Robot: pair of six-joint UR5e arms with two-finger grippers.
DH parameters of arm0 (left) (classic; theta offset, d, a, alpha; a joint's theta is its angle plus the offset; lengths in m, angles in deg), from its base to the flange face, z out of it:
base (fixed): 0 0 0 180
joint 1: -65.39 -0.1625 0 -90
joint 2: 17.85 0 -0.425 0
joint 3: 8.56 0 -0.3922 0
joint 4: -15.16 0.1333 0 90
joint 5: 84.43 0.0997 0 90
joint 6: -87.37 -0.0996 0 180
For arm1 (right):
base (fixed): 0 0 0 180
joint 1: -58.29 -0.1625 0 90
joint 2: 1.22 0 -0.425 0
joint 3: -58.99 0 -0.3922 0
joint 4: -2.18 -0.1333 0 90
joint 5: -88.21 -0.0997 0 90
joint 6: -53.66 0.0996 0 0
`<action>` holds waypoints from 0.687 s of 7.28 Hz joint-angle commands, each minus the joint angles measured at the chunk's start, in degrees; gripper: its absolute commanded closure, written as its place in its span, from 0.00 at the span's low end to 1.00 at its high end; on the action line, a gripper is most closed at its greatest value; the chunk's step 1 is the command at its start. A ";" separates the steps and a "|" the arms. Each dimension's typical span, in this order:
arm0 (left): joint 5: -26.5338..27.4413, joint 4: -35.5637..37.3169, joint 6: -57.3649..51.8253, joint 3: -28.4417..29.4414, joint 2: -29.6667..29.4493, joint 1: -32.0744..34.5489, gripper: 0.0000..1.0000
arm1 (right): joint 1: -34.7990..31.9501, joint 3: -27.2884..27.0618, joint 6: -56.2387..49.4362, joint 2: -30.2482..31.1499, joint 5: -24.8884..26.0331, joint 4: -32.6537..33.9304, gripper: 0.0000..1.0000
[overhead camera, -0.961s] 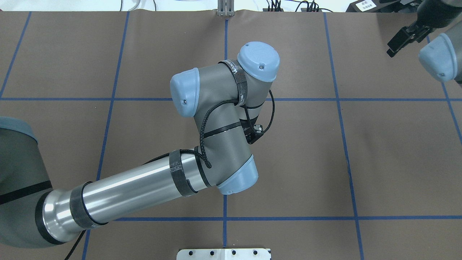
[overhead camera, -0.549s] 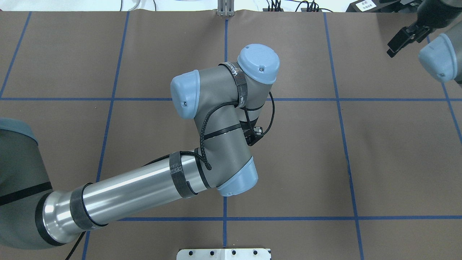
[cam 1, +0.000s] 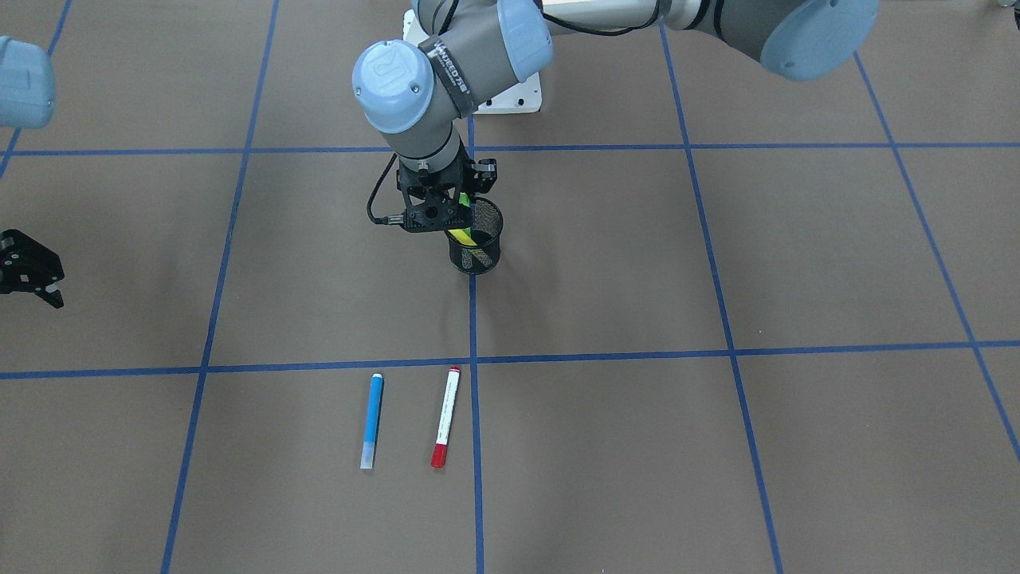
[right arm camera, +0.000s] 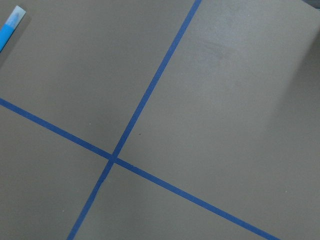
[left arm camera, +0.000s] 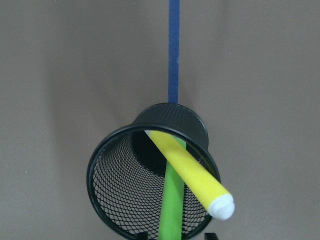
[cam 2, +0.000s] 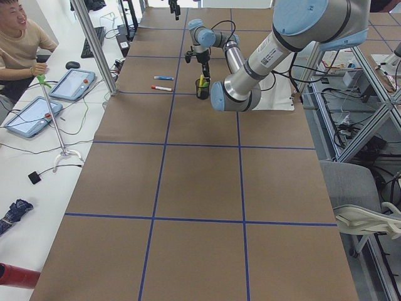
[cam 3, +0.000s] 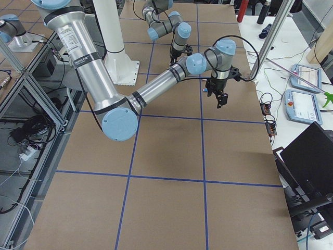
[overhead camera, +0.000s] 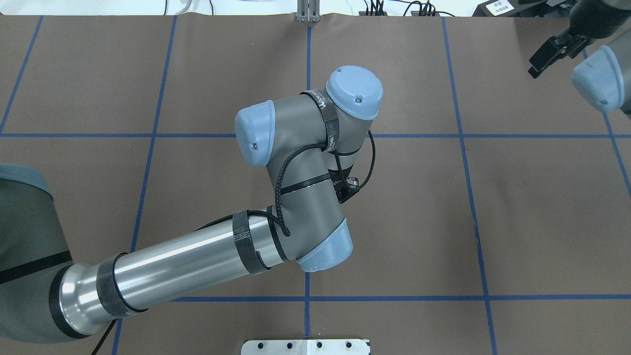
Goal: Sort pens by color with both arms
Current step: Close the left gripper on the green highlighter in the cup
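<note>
Pens lie in two spots. Left tool (cam 1: 450, 214), jaws apart, hangs just over the cup (left arm camera: 107, 200) where green pen (left arm camera: 171, 210) and yellow pen (left arm camera: 190, 172) lean. Beyond, blue pen (cam 1: 371, 421) and red pen (cam 1: 445, 416) lie parallel on the table (cam 1: 717, 438), pointing away from the robot, unblocked. Right tool (cam 1: 49, 288), also parted, sits well aside.

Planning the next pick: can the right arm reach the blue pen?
Probably yes: the blue pen lies flat in the open, apart from the red-ended pen, with bare table between it and the right tool.

Left tool (cam 1: 448, 214) parted, right tool (overhead camera: 544, 60) hovering
</note>
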 commanded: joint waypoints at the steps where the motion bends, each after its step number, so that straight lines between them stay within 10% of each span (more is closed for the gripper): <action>1: 0.02 0.02 0.00 -0.37 0.82 -0.03 0.80 | 0.09 0.06 0.00 -0.01 0.00 0.00 0.00; 5: -0.07 0.81 0.00 -4.75 0.73 0.06 1.00 | 0.09 -0.03 0.09 -0.10 0.00 0.00 0.00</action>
